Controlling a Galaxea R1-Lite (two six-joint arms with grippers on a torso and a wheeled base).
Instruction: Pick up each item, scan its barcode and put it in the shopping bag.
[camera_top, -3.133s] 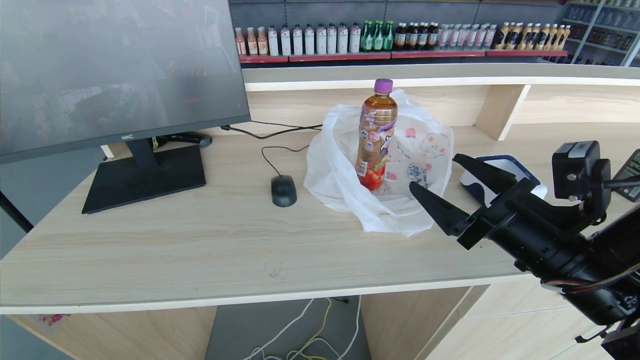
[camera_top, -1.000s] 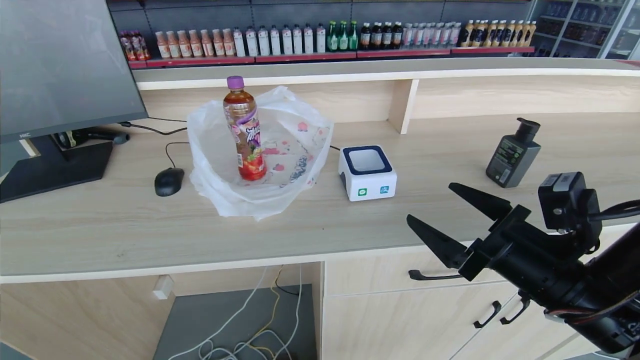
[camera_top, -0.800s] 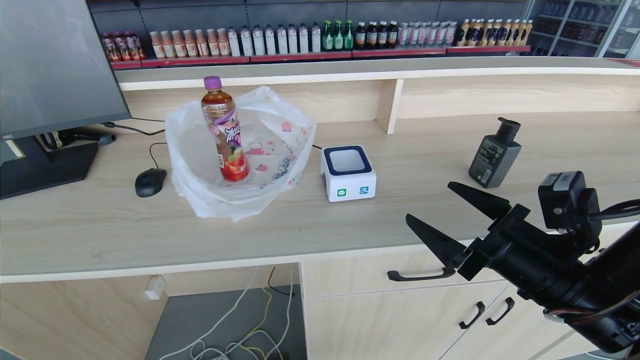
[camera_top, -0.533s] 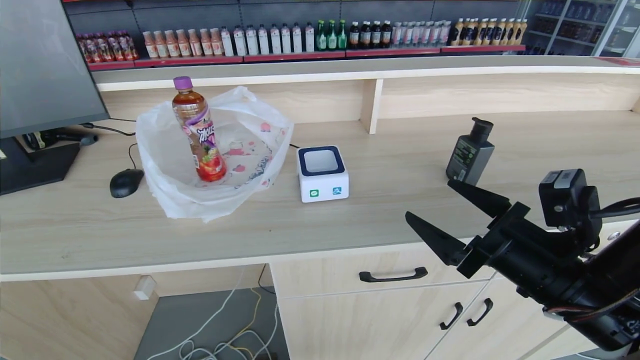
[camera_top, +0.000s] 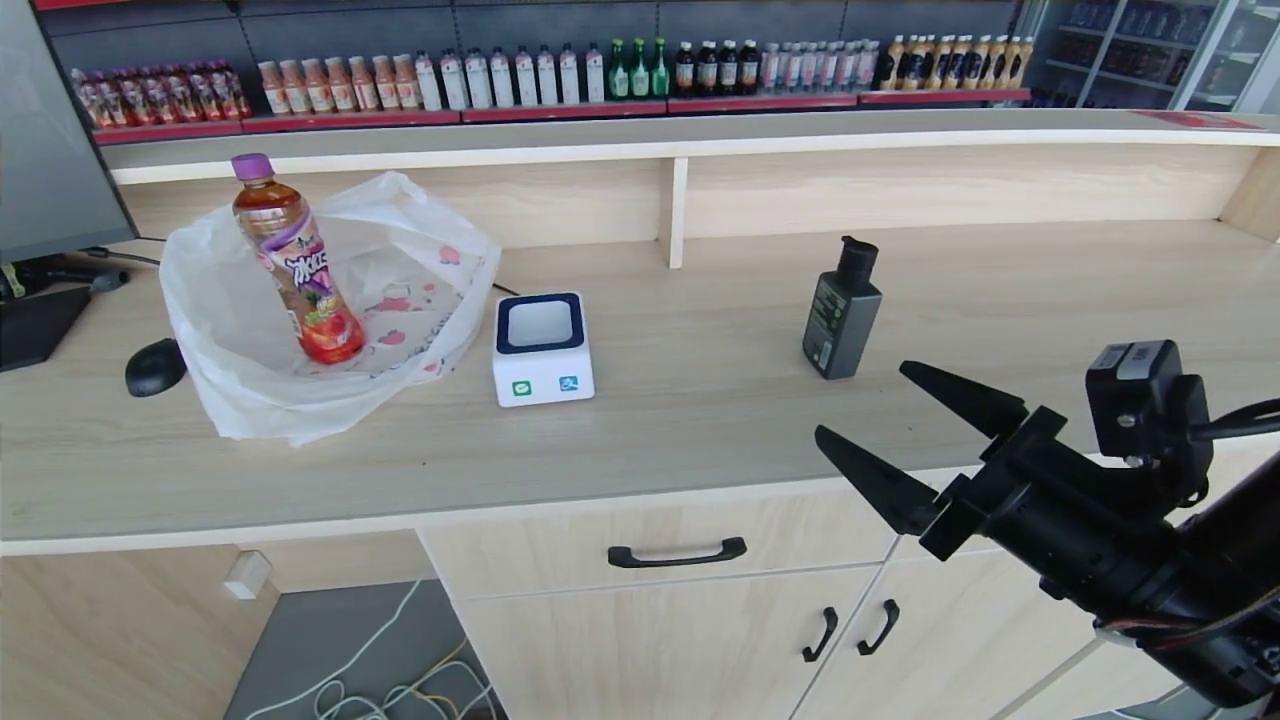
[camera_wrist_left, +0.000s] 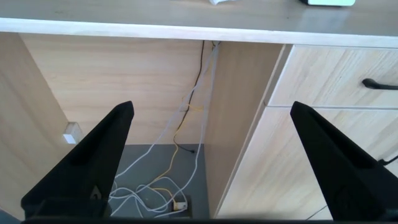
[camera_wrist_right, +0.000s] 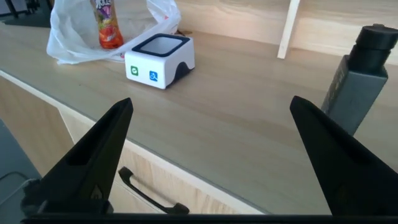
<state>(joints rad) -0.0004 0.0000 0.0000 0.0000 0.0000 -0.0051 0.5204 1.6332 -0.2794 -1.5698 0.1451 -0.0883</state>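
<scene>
- Head view had the right claw (camera_top: 858, 398) spread open and empty at the desk (camera_top: 700, 420) edge; the left claw (camera_wrist_left: 211, 104) gaped too, lower down.
- Just beyond stood the dark pump bottle (camera_top: 841, 318), upright on the desk.
- It looked rigid, smooth and light, best gripped across its flat body, below the pump.

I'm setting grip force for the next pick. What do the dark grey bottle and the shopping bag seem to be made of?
The dark grey bottle looks like rigid opaque plastic with a matte finish: flat, straight sides, dull surface, black cap. The shopping bag looks like thin plastic film, whitish and half see-through, slightly glossy: it slumps in soft creases.
</scene>
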